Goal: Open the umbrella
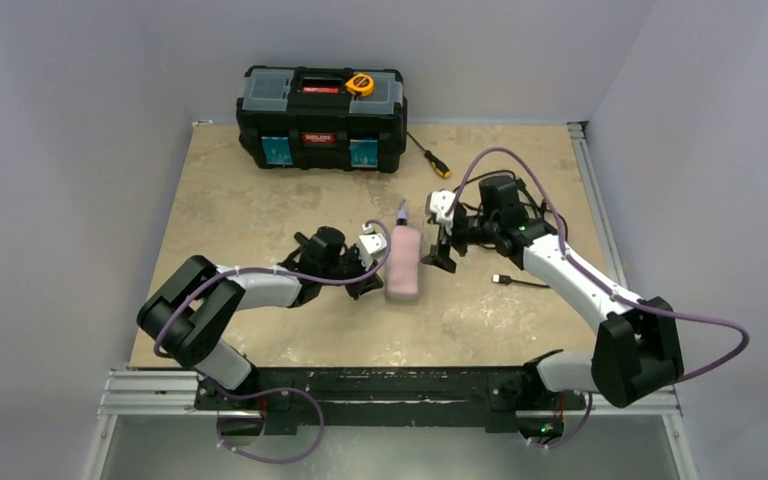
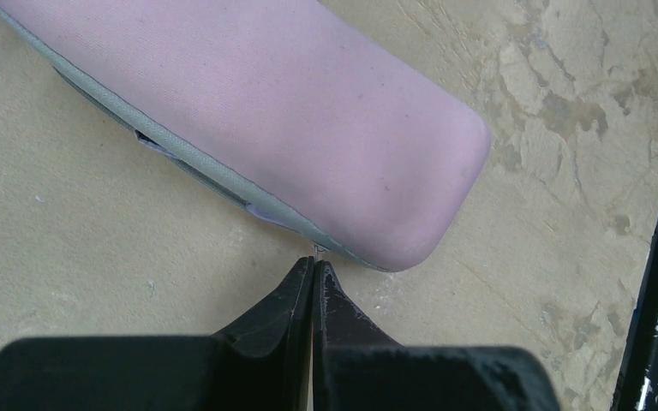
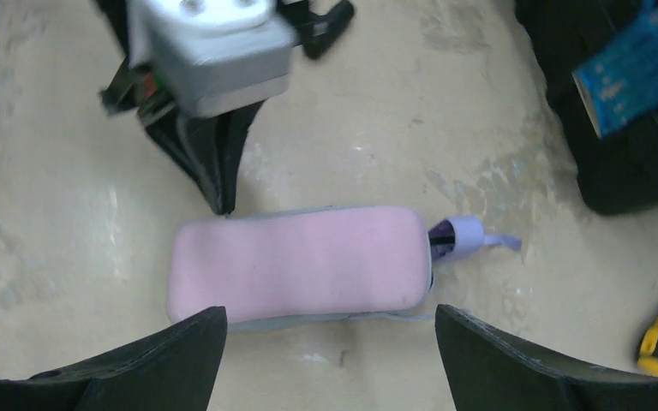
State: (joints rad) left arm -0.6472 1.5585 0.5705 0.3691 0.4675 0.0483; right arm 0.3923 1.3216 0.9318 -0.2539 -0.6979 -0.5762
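Observation:
The umbrella lies folded inside a pink zipped sleeve (image 1: 403,262) at the table's middle. Only its lavender handle (image 1: 401,212) and wrist strap stick out of the sleeve's far end, which also shows in the right wrist view (image 3: 463,233). My left gripper (image 1: 373,277) is at the sleeve's near left corner. Its jaws are shut (image 2: 315,264) on a thin metal zipper pull (image 2: 318,249) at the grey zipper seam. My right gripper (image 1: 441,252) is open and empty. It hovers over the sleeve's right side, and the sleeve (image 3: 300,264) lies just beyond its spread fingers (image 3: 330,321).
A black toolbox (image 1: 320,118) stands at the back with a yellow tape measure (image 1: 360,84) on its lid. A screwdriver (image 1: 430,158) lies to its right. A small black cable (image 1: 520,282) lies under the right arm. A metal rail (image 1: 590,190) runs along the right edge.

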